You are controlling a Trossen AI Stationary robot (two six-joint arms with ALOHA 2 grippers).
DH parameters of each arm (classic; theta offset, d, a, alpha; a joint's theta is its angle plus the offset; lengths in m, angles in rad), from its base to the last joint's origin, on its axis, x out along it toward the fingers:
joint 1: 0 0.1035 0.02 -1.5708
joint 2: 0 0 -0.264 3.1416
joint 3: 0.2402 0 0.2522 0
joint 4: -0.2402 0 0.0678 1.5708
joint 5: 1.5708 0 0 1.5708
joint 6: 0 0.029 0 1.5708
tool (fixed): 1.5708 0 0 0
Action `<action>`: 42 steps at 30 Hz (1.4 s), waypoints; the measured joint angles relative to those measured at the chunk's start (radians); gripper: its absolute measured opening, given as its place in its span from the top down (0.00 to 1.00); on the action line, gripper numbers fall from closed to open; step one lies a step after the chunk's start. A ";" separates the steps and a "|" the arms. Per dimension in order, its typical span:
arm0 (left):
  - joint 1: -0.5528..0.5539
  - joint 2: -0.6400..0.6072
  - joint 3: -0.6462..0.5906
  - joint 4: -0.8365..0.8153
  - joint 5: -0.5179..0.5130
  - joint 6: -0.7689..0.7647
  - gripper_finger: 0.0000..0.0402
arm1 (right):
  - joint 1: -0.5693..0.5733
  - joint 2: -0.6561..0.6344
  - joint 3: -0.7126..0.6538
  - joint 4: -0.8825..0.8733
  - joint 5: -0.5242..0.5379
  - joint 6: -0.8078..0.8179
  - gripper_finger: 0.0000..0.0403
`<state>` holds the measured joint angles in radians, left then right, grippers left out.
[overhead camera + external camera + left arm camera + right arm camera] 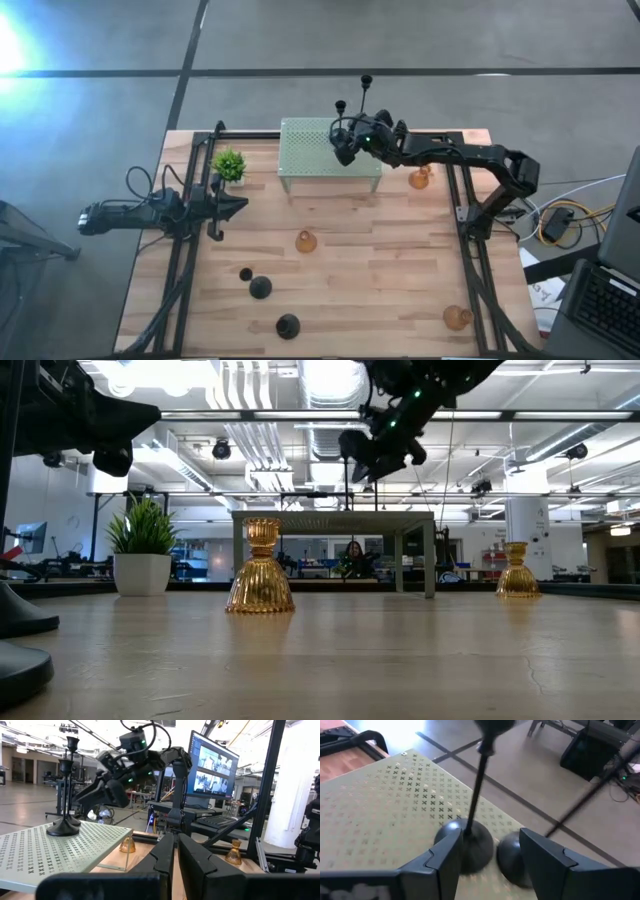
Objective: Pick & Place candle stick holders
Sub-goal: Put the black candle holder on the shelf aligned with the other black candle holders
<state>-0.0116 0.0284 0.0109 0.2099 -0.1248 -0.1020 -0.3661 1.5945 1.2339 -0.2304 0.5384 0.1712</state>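
Glossy ribbed amber glass holder [259, 580], matt black holders [63, 822], perforated stand [325, 150], wood-plank table [380, 280]

I see a pale green stand [330, 148] dotted with small cross-shaped holes, black holders [470, 845] on it, amber ribbed glass holders [259, 568], a green plant [229, 164] in a white pot, and a light wood surface [380, 270].
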 joint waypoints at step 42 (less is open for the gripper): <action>-0.405 0.353 0.403 -0.588 0.177 -0.270 0.99 | 0.370 -0.662 -0.531 -0.252 0.003 0.290 0.80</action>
<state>-0.4167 0.3812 0.4137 -0.3778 0.0518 -0.3720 0.0041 0.9325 0.7029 -0.4822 0.5415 0.4614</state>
